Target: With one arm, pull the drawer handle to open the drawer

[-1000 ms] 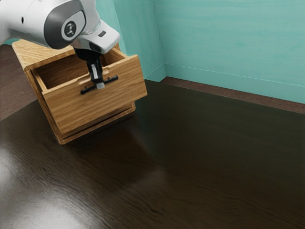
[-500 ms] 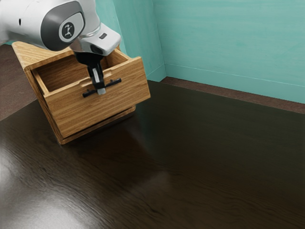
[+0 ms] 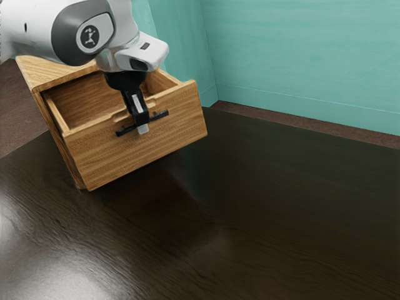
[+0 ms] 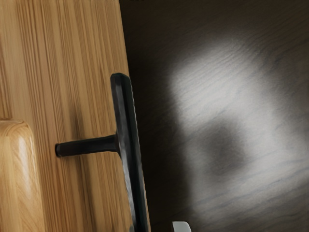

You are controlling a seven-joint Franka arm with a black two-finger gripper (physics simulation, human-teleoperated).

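Dark glossy table beside teal walls; jaws clenched on the handle of the open drawer.

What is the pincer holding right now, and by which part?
The pincer grips the black drawer handle near the middle of its bar, on the front of the partly open wooden drawer.

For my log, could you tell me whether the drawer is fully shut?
No, the drawer juts out of its cabinet, showing its inside.
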